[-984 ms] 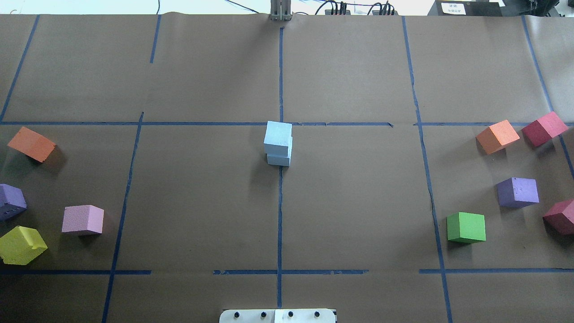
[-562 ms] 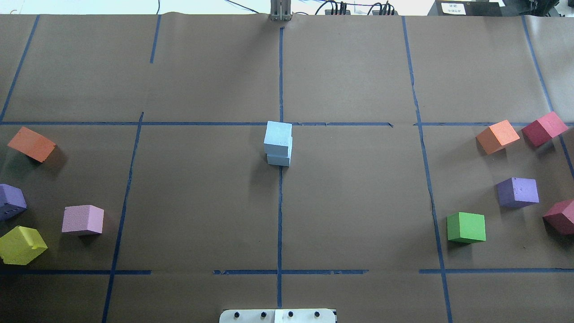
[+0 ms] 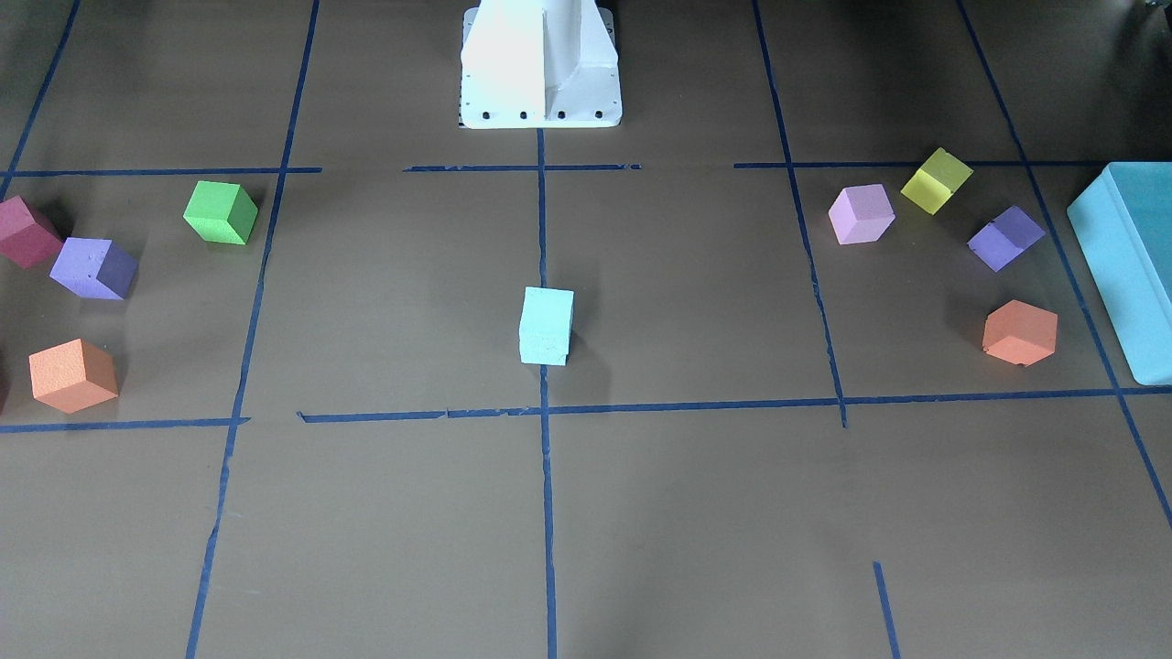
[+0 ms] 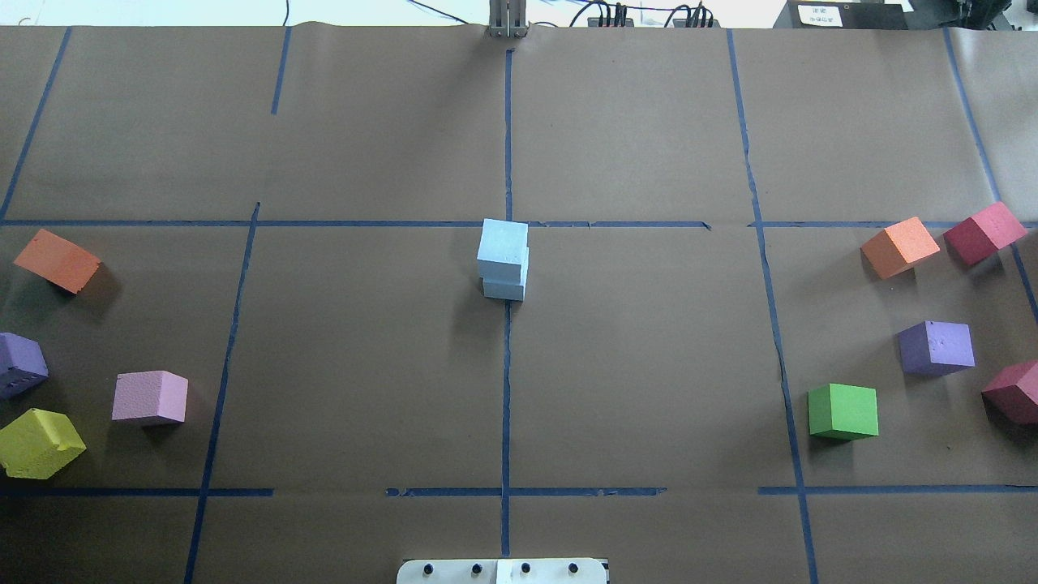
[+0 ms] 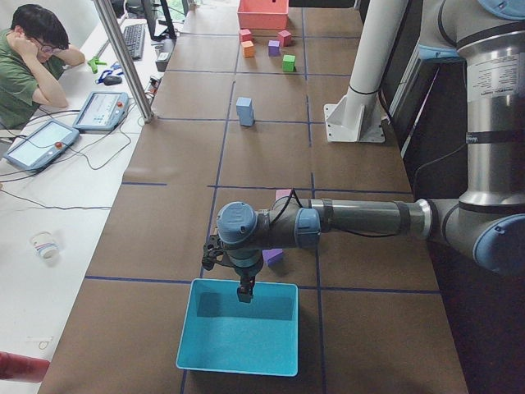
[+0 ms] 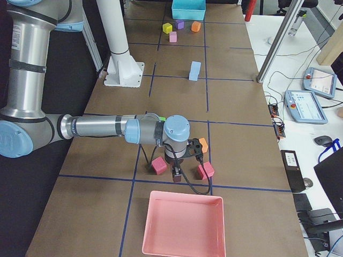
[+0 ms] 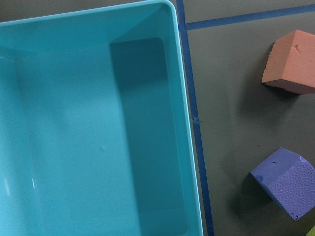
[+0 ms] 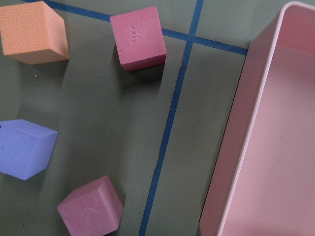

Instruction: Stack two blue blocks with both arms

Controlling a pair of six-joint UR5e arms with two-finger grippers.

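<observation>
You work over a brown paper-covered counter (image 4: 365,365) patterned with a grid of dark blue tape lines (image 4: 506,389). The two pale sky-blue foam cubes (image 4: 503,255) match each other in shade. You also have a bright green foam cube (image 4: 843,411), a yellow foam cube (image 4: 39,442) and a lilac-pink foam cube (image 4: 150,397). The teal plastic bin (image 5: 246,345) and the salmon-pink plastic bin (image 6: 182,225) are plain, with no pattern. The grey tubular left arm (image 5: 361,219) has light blue joint caps.
</observation>
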